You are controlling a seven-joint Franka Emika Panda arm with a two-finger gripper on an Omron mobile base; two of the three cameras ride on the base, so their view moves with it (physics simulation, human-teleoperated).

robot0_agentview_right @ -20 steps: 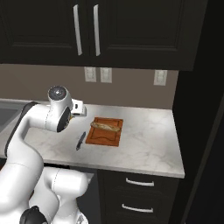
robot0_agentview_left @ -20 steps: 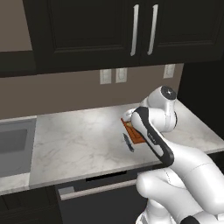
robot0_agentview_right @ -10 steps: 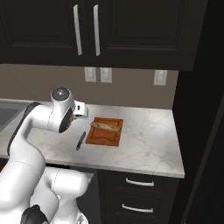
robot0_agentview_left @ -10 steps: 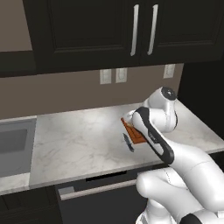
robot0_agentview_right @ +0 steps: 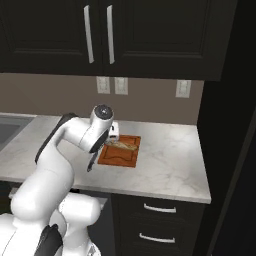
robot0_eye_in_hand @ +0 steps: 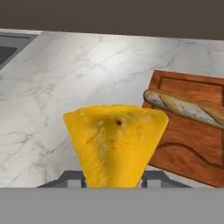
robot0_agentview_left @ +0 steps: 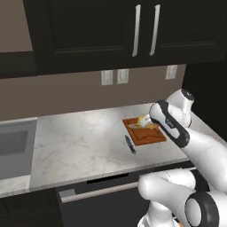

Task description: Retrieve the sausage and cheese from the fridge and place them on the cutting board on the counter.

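Cheese [robot0_eye_in_hand: 114, 142], a yellow wedge, sits clenched in my jaws above the marble desk [robot0_eye_in_hand: 65, 83], just beside the cutting board [robot0_eye_in_hand: 188, 148], where a pale loaf [robot0_eye_in_hand: 183, 107] lies.

The cheese [robot0_eye_in_hand: 114, 144], a bright yellow wedge with a mottled face, is held up off the counter [robot0_agentview_left: 84, 144], broad edge upward, narrowing downward. At about two o'clock from it lies the cutting board [robot0_eye_in_hand: 192, 144], an orange-brown wooden rectangle with a darker rim, flat on the white-grey veined marble. A tan, pale loaf-like piece [robot0_eye_in_hand: 186, 108] rests across the board's far part
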